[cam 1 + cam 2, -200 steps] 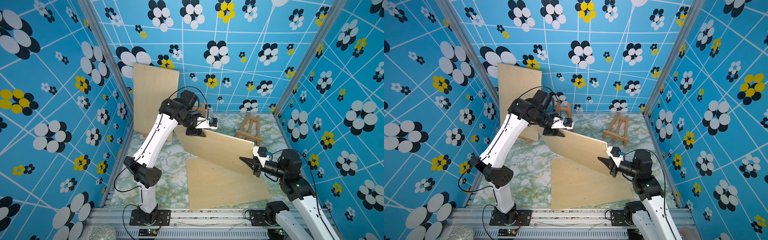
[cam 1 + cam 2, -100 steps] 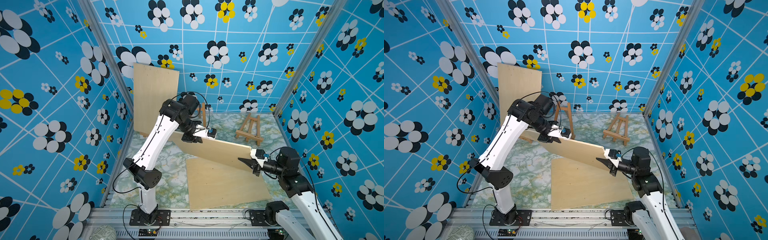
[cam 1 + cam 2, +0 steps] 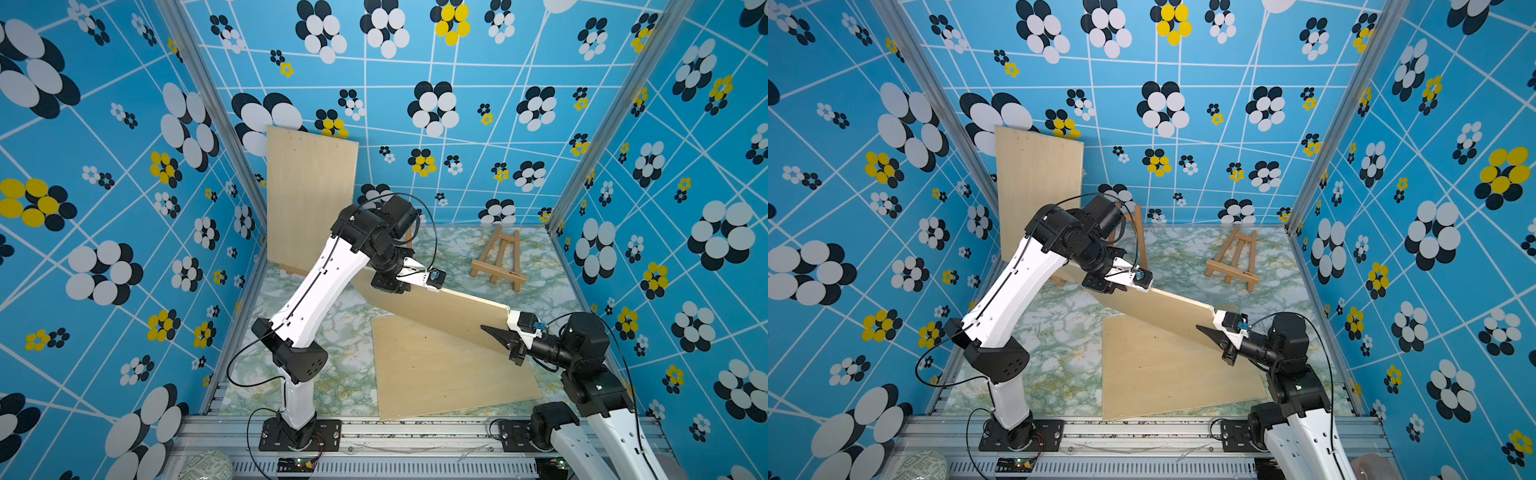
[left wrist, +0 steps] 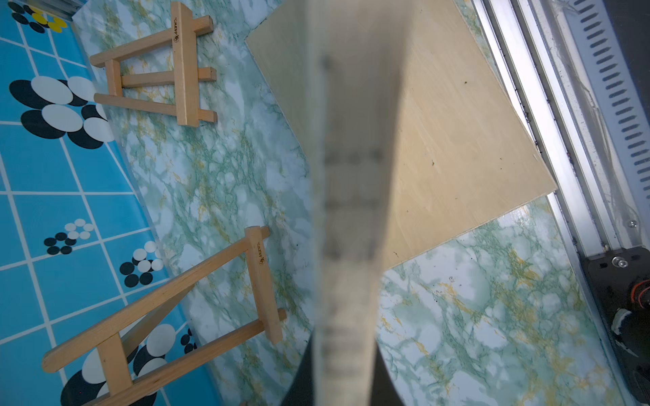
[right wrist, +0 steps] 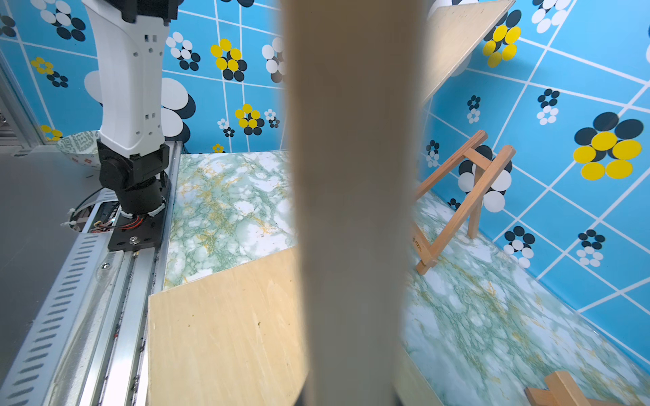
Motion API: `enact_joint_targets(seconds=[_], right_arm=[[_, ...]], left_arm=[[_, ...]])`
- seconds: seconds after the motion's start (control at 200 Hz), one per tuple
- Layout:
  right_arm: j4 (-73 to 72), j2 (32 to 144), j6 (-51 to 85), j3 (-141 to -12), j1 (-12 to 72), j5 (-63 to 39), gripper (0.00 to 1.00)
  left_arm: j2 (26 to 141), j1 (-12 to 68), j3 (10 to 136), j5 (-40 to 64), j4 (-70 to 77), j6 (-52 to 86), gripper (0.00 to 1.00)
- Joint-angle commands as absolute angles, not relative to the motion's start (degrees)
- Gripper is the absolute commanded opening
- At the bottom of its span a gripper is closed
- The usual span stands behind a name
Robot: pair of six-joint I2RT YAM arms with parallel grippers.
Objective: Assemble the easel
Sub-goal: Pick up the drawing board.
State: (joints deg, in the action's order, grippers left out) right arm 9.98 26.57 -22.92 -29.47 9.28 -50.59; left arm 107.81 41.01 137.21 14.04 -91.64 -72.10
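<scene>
Top views: green-marbled tabletop [image 3: 349, 382], blue flowered walls [image 3: 498, 145].

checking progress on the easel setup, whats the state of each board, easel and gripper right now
held board: lifted, on edge, sloping down toward the right gripper
flat board: lying flat, not gripped
back board: upright at the back left
right easel: lying flat, empty
middle easel: standing, empty
left gripper: shut on held board's upper edge
right gripper: shut on held board's lower end
</scene>
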Motion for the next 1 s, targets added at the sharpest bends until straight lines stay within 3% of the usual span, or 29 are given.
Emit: enact_joint_targets(seconds=[0.0, 0.295, 0.995], right_arm=[[3.61, 25.26, -5.92, -27.91, 10.11, -46.47, 0.0], [-10.4, 24.95, 1.36, -24.75, 10.11, -41.82, 0.0], [-21.92, 27.4, -0.92, -21.47, 10.1, -31.04, 0.0]], left_arm=[[106.87, 45.13, 143.15, 12.92, -77.36, -64.95, 0.0], [106.27, 47.38, 141.9, 8.14, -72.66, -65.61, 0.0], [105.91, 50.27, 140.19, 2.01, -60.19, -68.64, 0.0]])
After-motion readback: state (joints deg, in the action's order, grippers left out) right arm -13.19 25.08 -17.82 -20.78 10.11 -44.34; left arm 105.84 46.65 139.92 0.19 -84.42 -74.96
